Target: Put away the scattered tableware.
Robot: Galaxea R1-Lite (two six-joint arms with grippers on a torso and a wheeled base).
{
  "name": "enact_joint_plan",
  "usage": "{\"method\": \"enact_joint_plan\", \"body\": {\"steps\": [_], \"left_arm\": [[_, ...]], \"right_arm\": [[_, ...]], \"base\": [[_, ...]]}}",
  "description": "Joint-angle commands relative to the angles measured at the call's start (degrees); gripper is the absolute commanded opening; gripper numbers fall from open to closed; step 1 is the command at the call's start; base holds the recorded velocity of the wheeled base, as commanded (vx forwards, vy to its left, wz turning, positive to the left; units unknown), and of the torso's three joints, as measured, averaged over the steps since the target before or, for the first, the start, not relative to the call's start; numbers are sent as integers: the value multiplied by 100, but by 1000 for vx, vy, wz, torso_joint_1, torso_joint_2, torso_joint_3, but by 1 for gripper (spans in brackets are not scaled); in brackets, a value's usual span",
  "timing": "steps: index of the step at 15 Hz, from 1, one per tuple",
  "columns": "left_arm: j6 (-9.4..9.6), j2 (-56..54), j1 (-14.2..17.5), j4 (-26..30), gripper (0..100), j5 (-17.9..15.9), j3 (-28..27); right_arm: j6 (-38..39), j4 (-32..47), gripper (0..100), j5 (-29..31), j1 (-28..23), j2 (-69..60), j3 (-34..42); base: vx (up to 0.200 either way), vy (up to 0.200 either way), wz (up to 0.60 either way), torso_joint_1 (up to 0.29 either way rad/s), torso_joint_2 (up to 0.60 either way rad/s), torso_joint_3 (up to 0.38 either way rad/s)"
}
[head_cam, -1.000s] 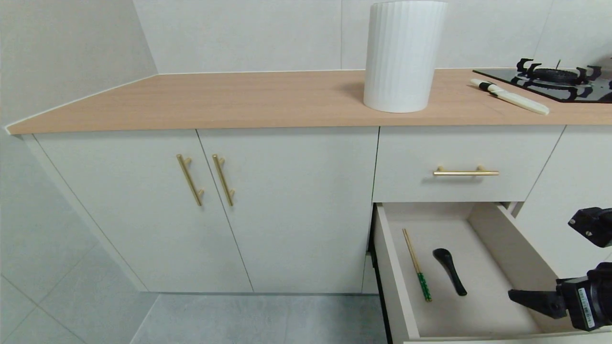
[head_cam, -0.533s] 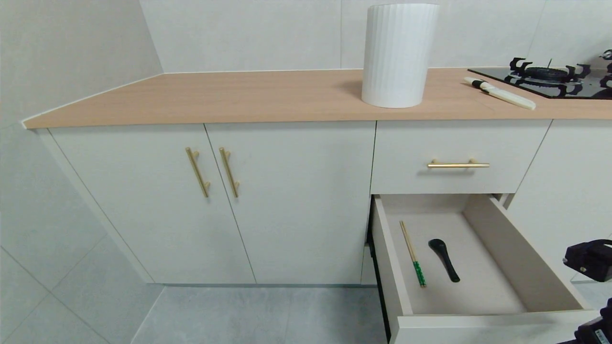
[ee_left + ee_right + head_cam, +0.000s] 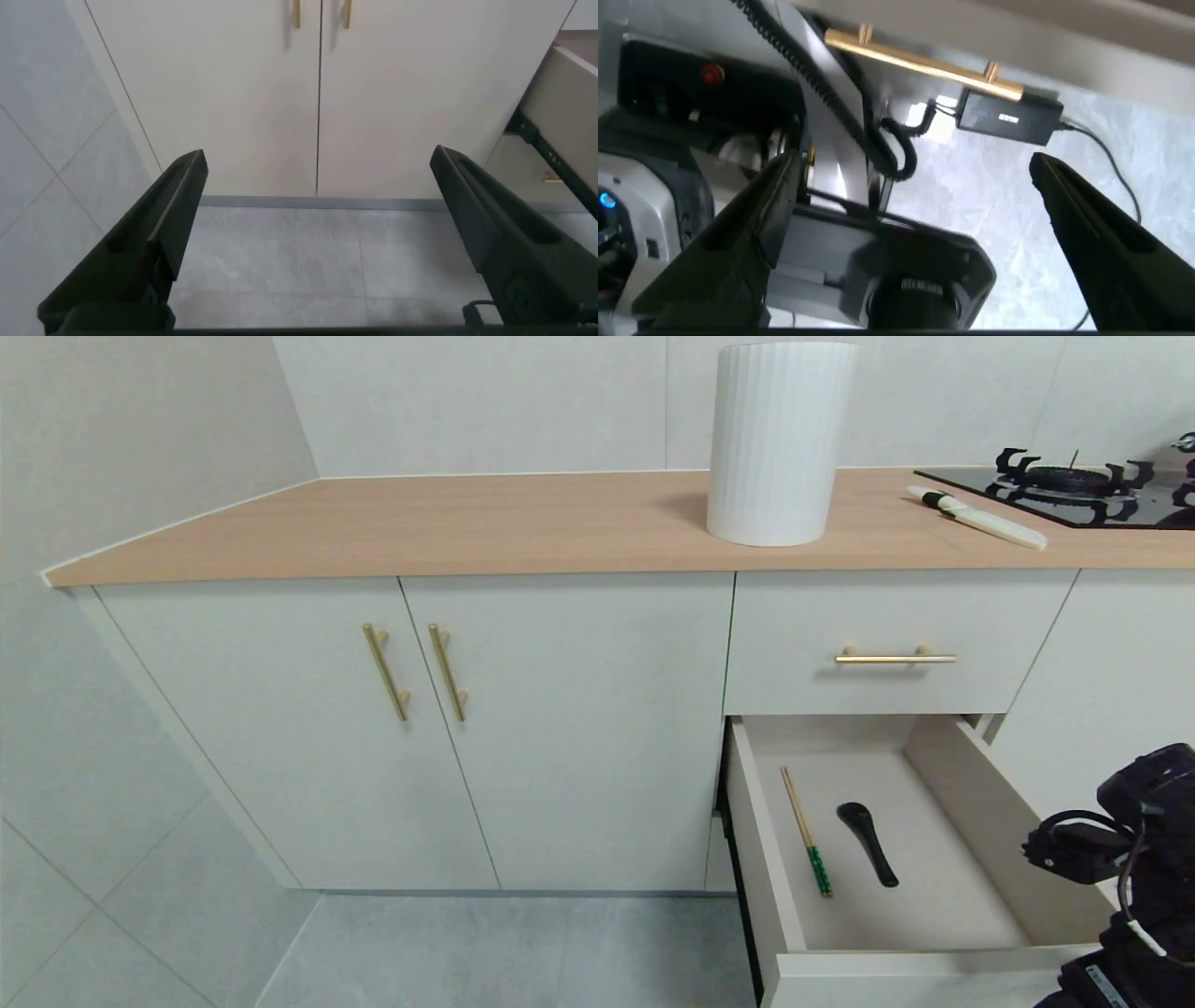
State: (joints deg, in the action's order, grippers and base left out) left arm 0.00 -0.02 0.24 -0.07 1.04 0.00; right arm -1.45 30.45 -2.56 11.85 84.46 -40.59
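Knife, white w/ black band near handle end [image 3: 976, 517]: lies flat on pale wood surface [image 3: 420, 527], between tall white ribbed cylinder [image 3: 780, 439] and black gas hob [image 3: 1064, 485], just beside hob's edge, handle end twd. cylinder. Judged the last scattered piece.

Handling (est.): light, stiff, smooth, prob. slippery. Blade may be brittle if ceramic, can't confirm. Best hold: across handle, approx. at black band, pincer closing on the narrow sides. It lies low, so fingers must come right down to the surface, and a glancing touch could skid it twd. the hob.

Stowed items: wooden chopsticks w/ green ends [image 3: 805, 843] and black spoon [image 3: 868, 842] lie side by side, apart, on floor of open lower drawer [image 3: 761, 859], chopsticks nearer its left wall. Upper drawer w/ gold bar handle [image 3: 894, 659] shut. Room beside the spoon looks ample for the knife.

Pincers: right pincer [image 3: 912, 163] spread wide, nothing betw. fingers; right arm sits low beside drawer's right front corner, well apart from knife. Left pincer [image 3: 318, 159] also spread, holding nothing, facing white cupboard doors [image 3: 318, 84] above grey floor tiles [image 3: 308, 252].
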Motion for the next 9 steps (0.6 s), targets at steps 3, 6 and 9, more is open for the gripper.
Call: {"method": "enact_joint_plan", "body": {"steps": [3, 6, 9], "left_arm": [[0, 2, 2, -1, 100, 2, 0], [-9, 2, 2, -1, 100, 2, 0], [0, 2, 2, -1, 100, 2, 0]], "right_arm": [[145, -426, 100, 98, 2, 343, 148], [154, -1112, 100, 344, 2, 370, 456], [163, -1577, 100, 458, 2, 396, 623]], "base": [[0, 0, 0, 0, 0, 0], [0, 0, 0, 0, 0, 0], [0, 0, 0, 0, 0, 0]]}}
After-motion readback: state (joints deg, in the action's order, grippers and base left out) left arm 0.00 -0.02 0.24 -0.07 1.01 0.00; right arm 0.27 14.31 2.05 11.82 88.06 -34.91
